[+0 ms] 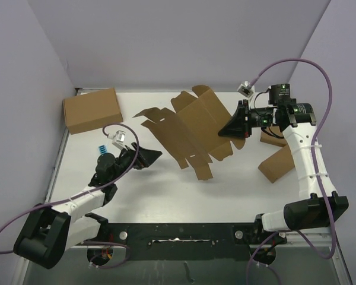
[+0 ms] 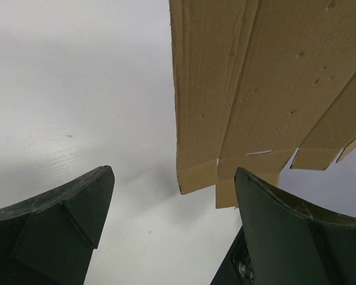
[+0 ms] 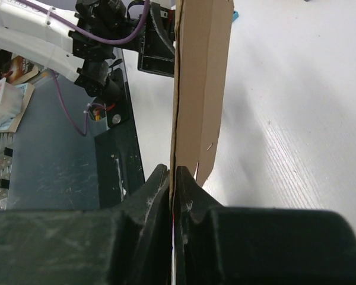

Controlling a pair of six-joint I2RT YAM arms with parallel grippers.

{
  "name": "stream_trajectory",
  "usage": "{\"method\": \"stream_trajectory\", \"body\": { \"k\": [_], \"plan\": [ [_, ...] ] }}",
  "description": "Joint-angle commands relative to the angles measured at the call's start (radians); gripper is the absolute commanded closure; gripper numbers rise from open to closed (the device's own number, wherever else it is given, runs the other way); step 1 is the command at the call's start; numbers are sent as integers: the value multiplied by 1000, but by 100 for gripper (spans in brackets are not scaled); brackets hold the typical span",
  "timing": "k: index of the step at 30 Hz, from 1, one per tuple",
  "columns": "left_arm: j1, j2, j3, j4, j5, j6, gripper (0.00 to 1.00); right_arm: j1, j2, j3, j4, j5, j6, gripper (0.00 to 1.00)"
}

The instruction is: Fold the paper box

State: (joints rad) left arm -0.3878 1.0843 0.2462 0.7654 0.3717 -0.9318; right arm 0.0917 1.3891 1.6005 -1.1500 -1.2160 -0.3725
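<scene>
One flat cardboard sheet, the paper box (image 1: 190,127), hangs unfolded above the middle of the bench (image 1: 166,199). Right jaws are clamped on its right edge. Left jaws stand apart just short of the near-left flaps, touching nothing. Judgement: hold the right grip firm, bring the left onto a side panel, crease along the score — slowly.

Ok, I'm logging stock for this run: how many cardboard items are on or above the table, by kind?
Flat die-cut paper box: 1
Closed brown boxes: 3 (large carton, near small box, far small box)
Total: 4
</scene>
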Motion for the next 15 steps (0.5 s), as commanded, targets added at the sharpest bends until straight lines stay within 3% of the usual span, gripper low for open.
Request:
{"method": "stream_trajectory", "body": {
  "k": [1,6,15],
  "plan": [
    [-8,55,83,175,-3,22,23,-10,-2,-6,66,-94,48,100],
    [-9,112,133,201,0,23,36,-12,5,-20,80,-100,58,100],
    [-6,174,150,202,-50,26,34,-13,8,-21,86,-117,70,100]
  ]
}}
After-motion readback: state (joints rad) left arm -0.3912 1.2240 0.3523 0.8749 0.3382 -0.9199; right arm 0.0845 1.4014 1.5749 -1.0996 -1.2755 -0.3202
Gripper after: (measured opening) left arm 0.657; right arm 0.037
